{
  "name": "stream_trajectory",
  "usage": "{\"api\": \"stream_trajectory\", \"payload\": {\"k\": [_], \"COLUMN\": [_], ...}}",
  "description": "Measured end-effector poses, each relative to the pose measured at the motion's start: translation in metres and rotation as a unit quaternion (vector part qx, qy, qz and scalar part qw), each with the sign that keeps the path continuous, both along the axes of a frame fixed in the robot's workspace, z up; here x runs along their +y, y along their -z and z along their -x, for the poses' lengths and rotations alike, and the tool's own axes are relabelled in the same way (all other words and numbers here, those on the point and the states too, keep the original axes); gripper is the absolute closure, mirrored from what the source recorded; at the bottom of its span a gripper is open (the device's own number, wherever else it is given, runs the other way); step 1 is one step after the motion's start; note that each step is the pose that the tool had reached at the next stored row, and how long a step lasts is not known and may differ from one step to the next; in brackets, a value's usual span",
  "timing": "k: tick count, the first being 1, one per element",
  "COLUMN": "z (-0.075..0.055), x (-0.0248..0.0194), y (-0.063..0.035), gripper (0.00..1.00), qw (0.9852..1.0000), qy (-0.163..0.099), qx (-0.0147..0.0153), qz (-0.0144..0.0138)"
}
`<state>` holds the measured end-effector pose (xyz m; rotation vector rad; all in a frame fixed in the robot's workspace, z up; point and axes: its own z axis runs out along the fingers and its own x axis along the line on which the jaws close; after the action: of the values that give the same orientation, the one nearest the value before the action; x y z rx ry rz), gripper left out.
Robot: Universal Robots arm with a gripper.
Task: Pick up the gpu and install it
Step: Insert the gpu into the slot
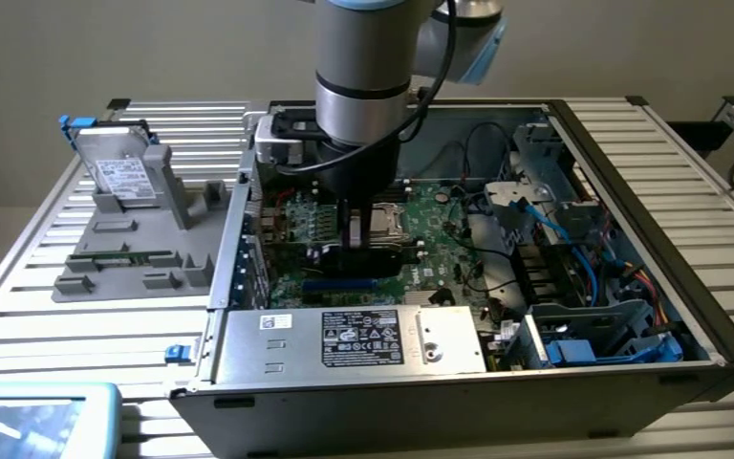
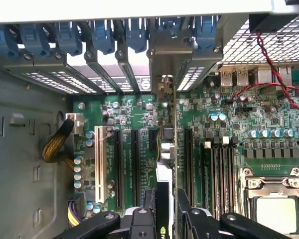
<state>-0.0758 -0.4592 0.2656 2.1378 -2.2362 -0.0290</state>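
My gripper (image 1: pixel 367 251) reaches down inside the open computer case (image 1: pixel 622 143), over the green motherboard (image 1: pixel 438 253). It is shut on the gpu (image 1: pixel 370 258), a thin black card held upright. In the wrist view the gpu (image 2: pixel 170 149) appears edge-on between my two black fingers (image 2: pixel 139 221), with my gripper (image 2: pixel 168 221) clamped on its near end. The card runs along the expansion slots (image 2: pixel 134 164), and its metal bracket (image 2: pixel 165 55) sits at the rear slot openings under the blue clips (image 2: pixel 134 35). Whether the card's edge is down in a slot I cannot tell.
A grey holder (image 1: pixel 131 263) on the slatted table at the exterior view's left carries a silver hard drive (image 1: pixel 125 177) and a green memory stick (image 1: pixel 125 256). Inside the case are the power supply (image 1: pixel 355 339), blue drive bays (image 1: pixel 596 335), loose cables (image 2: pixel 269 74) and the CPU socket (image 2: pixel 274 209).
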Motion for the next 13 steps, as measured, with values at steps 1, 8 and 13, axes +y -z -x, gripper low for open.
{"api": "stream_trajectory", "payload": {"k": [1, 8, 13], "z": [0.0013, 0.0041, 0.0053], "x": [0.0002, 0.0035, 0.0041], "y": [0.0006, 0.0027, 0.0037], "gripper": [0.72, 0.72, 0.72], "qw": [1.0000, 0.9999, 0.9999], "qy": [0.000, 0.000, 0.001], "qx": [-0.0006, -0.0107, -0.0107], "qz": [0.0001, 0.0008, 0.0011]}}
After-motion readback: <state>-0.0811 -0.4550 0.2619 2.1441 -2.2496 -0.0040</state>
